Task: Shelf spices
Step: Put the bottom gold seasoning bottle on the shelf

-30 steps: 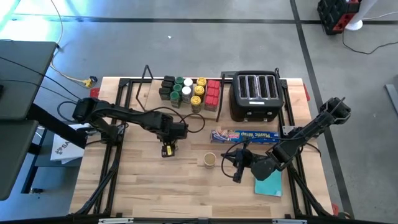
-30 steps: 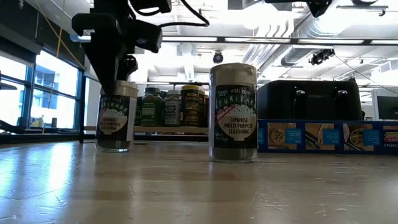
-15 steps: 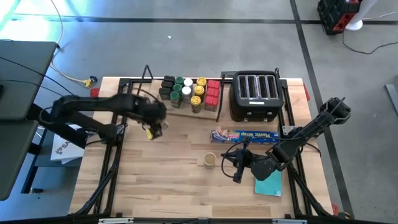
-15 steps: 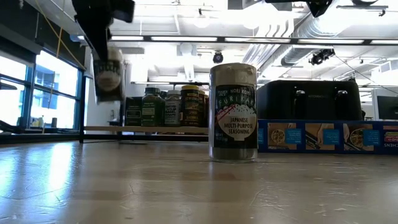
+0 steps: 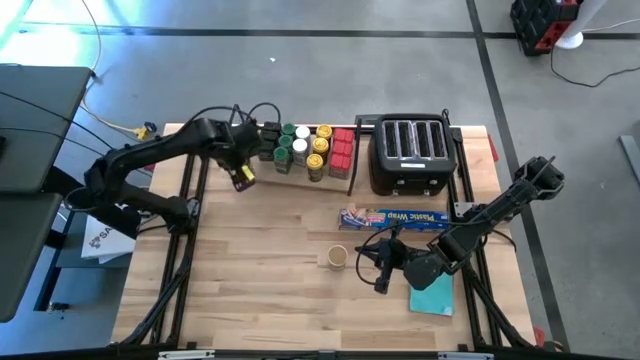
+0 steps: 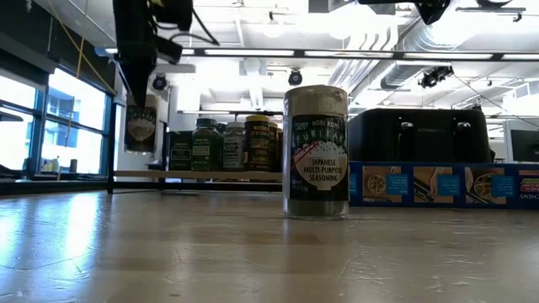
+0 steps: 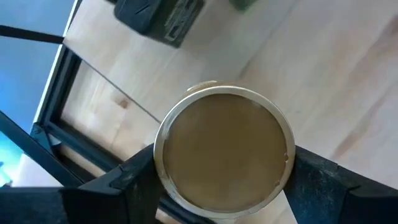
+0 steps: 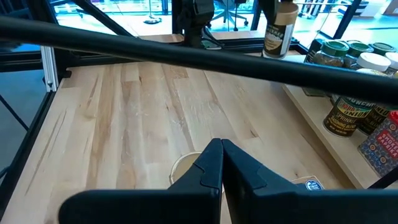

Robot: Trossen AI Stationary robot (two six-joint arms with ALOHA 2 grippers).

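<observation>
While the left gripper [image 5: 241,172] clamps a tan-lidded spice jar [image 7: 225,147], that jar hangs above the table [image 5: 260,290].
Just beside this gripper stands the shelf [image 5: 262,180], its board carrying the other spices [image 5: 305,148]. Right gripper [image 5: 381,262], fingers closed and empty, rests just beside a second jar [image 5: 337,257] standing on the table.

Two dark, jointed robot arms are trailing thin black cables, each ending in a matte black two-fingered pincer
</observation>
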